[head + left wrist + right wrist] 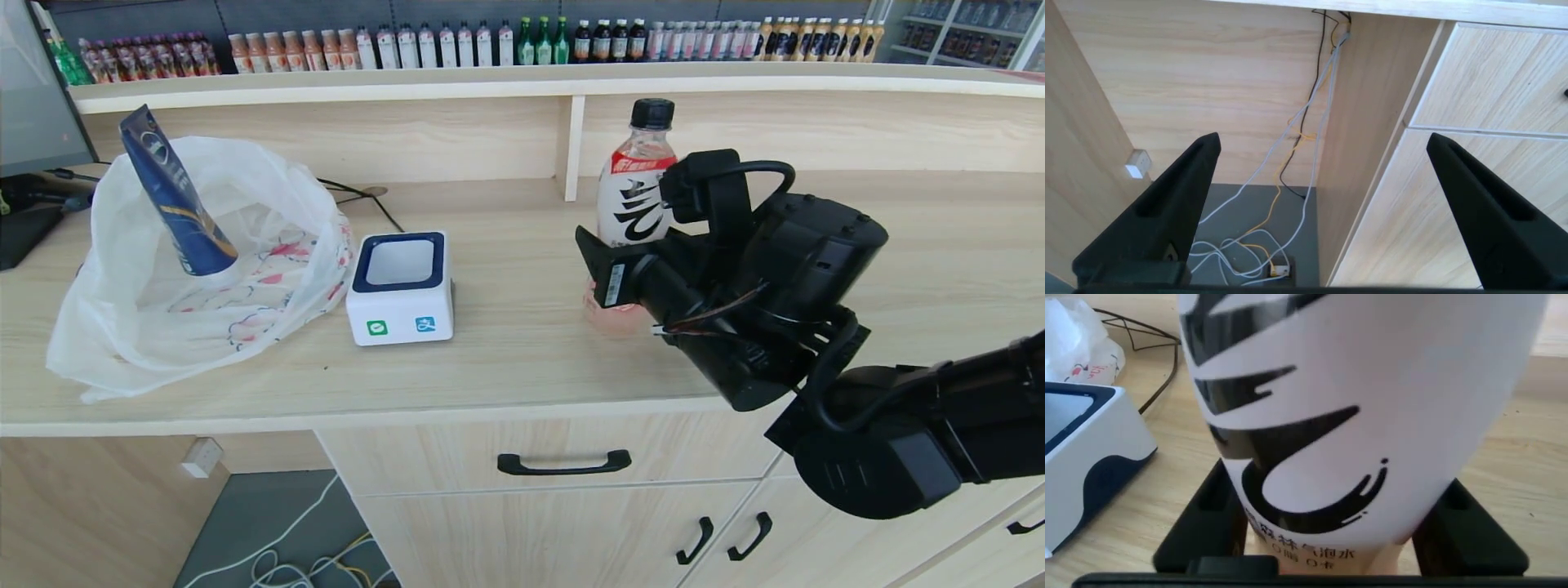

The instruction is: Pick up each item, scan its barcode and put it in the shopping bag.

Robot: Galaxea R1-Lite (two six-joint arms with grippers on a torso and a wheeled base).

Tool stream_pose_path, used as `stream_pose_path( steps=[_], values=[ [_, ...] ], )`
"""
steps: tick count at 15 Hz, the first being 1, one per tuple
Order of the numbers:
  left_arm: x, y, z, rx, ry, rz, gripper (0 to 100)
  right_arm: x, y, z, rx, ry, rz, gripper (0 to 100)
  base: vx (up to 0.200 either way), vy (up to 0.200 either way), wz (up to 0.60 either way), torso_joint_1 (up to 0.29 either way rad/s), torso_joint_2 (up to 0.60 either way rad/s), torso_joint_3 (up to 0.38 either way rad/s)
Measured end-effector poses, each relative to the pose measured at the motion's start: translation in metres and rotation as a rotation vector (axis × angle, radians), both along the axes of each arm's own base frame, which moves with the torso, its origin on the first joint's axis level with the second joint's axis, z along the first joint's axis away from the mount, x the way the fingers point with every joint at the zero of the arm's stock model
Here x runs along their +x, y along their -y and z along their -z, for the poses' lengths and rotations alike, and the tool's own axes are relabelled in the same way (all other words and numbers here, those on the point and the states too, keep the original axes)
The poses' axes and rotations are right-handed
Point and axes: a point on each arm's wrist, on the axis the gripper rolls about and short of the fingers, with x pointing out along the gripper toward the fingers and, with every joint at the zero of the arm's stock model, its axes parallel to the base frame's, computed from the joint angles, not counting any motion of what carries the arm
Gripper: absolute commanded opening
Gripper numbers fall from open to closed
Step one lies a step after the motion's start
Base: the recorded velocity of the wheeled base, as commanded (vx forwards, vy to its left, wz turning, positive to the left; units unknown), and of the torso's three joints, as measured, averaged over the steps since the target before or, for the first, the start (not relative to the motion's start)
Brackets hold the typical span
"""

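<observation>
Light wood counter [506,359], row of drinks [522,41] on the shelf behind, drawers [563,490] below. White shopping bag [122,327] slumped open at the left end, blue tube [175,200] leaning inside. Scanner [400,286] just beside the bag, bare counter between it and the bottle [633,196]. Right gripper [620,282] fingers clamped round the bottle's lower half, bottle upright; base half hidden, contact with counter unclear. Left gripper [1323,204] below counter level, fingers spread, over floor cables [1290,163]. Monitor [37,90] cut off at left edge
</observation>
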Motion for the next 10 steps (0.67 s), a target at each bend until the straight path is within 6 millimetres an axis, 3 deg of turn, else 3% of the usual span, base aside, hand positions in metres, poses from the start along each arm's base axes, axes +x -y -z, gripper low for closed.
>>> stream_pose_path(
  steps=[10],
  values=[
    [0.0000, 0.0000, 0.0000, 0.000, 0.000, 0.000, 100, -0.0095, 0.0022, -0.0090, 0.011, 0.016, -0.011, 0, 0.000, 0.000, 0.00, 0.000, 0.00, 0.000]
  ],
)
